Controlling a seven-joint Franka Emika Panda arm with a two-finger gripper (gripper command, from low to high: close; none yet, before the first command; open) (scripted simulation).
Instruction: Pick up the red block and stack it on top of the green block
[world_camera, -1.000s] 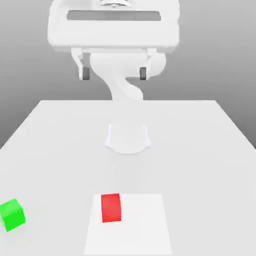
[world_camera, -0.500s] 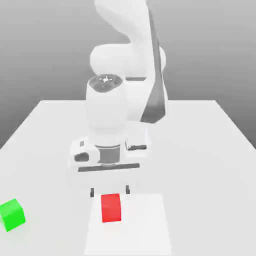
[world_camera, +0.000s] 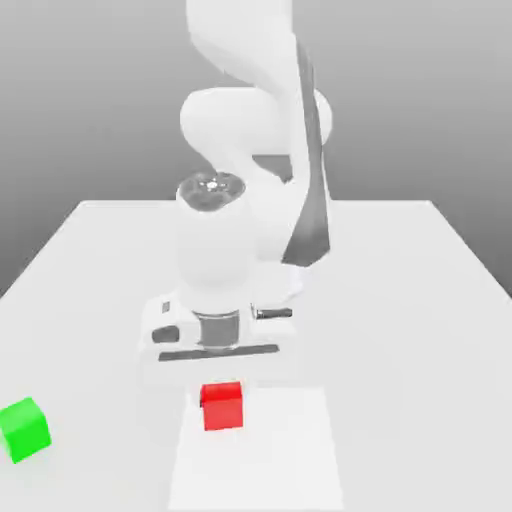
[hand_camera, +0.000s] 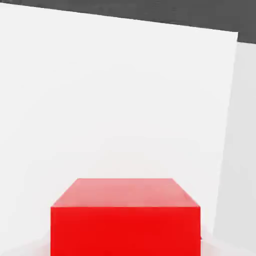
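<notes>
You have the red block (world_camera: 222, 406) low in the exterior frame, just left of center, held in the gripper just above a paler patch (world_camera: 270, 450) of the bench (world_camera: 400, 300). It is a cube, so no long axis. The tool (world_camera: 221, 380) hangs directly over it, pinching it. The green block (world_camera: 24, 429) sits at lower left, well apart. The hand view shows the red block's (hand_camera: 125, 220) top face close up.

Red block (world_camera: 222, 406) (hand_camera: 125, 217): matte, plain, smooth faces. Green block (world_camera: 24, 429): same matte, unmarked finish. Arm (world_camera: 250, 180): smooth white casing, slightly glossy, with a shiny metal-looking cap. Table (world_camera: 420, 300): flat matte white.
</notes>
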